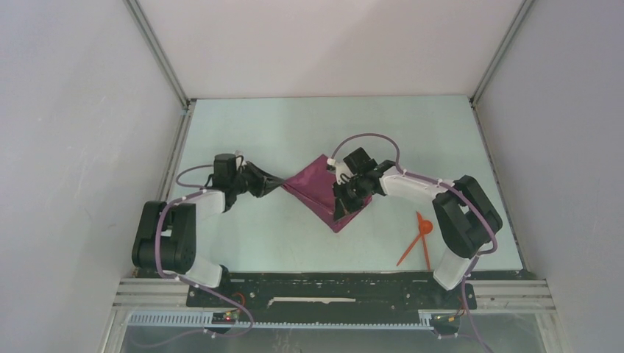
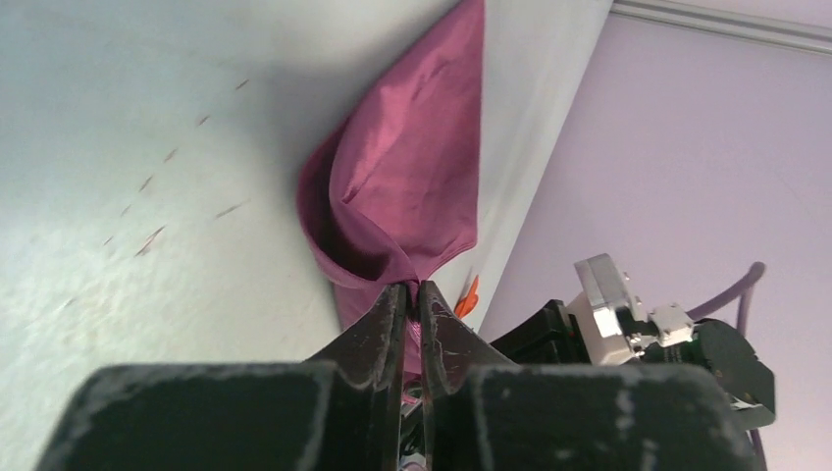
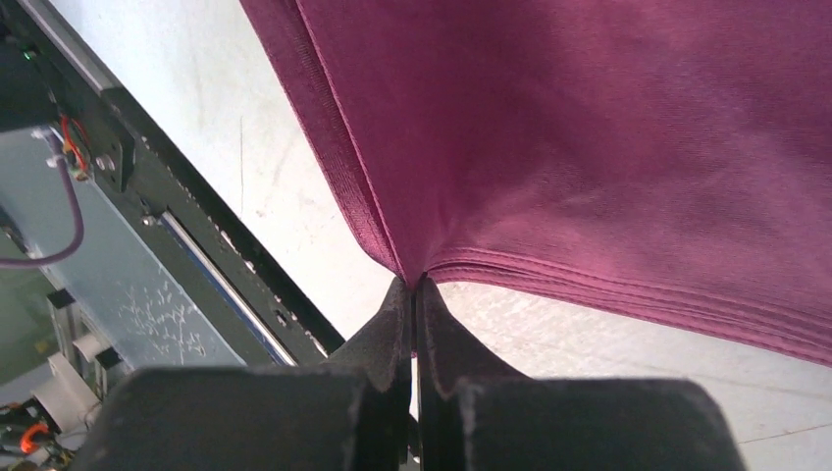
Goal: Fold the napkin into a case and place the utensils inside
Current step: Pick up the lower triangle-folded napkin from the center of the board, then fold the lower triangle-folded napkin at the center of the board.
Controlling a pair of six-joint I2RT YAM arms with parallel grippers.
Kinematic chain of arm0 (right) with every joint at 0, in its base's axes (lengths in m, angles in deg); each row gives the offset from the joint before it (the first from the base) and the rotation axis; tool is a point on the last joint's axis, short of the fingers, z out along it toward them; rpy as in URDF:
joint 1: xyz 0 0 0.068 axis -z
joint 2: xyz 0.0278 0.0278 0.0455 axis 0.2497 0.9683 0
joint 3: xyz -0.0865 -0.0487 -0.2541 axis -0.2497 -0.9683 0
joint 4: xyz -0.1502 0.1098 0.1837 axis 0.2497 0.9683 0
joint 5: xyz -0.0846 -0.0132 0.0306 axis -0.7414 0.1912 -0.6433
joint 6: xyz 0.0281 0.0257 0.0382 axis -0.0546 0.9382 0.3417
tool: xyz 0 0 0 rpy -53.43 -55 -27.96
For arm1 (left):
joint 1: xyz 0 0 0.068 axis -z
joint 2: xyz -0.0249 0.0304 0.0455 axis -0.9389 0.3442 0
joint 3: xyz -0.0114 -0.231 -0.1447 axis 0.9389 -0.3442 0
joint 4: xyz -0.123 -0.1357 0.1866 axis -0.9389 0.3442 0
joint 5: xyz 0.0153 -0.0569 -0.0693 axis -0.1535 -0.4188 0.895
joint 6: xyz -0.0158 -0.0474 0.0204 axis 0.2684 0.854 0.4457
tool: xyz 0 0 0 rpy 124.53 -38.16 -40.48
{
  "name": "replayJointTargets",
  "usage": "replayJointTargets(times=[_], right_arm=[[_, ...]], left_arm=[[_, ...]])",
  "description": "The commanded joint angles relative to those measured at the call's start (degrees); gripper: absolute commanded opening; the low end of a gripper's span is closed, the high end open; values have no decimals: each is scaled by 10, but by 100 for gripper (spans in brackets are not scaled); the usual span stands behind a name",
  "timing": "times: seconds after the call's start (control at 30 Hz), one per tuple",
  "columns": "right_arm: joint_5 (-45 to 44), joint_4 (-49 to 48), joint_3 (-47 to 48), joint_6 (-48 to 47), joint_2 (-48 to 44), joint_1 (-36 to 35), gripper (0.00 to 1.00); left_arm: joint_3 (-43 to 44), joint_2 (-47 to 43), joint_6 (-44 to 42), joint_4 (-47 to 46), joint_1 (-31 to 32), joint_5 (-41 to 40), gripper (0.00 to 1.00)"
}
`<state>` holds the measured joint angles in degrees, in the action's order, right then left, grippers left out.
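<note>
The napkin is thin woven cloth, matt with a faint sheen, ribbed along its hem. My left fingers and right fingers are matt black plastic, scuffed pale and grainy. The surface is smooth, lightly scratched. The utensils look plastic.

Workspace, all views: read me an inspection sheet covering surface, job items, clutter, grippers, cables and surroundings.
Surface: table, pale, faint scuff marks.
Job's things: napkin folded, mid-table; utensils on the table front right, apart from it.
Clutter: nothing seen.
Grippers: left gripper, jaws shut on the napkin's left corner; right gripper, jaws shut on its near-right edge.
Cables: purple cables run along both arms.
Surroundings: white walls; metal rail at the near edge.
</note>
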<state>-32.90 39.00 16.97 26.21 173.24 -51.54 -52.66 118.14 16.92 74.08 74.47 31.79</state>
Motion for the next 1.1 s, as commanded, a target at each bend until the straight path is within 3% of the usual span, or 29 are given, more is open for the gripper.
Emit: replayJointTargets(times=[0.0,0.33,1.07], right_arm=[[20,-18,-10,13,-2,27,0],[20,-32,-23,16,20,72,0],[4,-29,-21,18,50,102,0]], left_arm=[[63,37,-8,26,16,-20,11],[184,148,-9,59,70,-38,10],[309,275,-21,85,98,-29,11]])
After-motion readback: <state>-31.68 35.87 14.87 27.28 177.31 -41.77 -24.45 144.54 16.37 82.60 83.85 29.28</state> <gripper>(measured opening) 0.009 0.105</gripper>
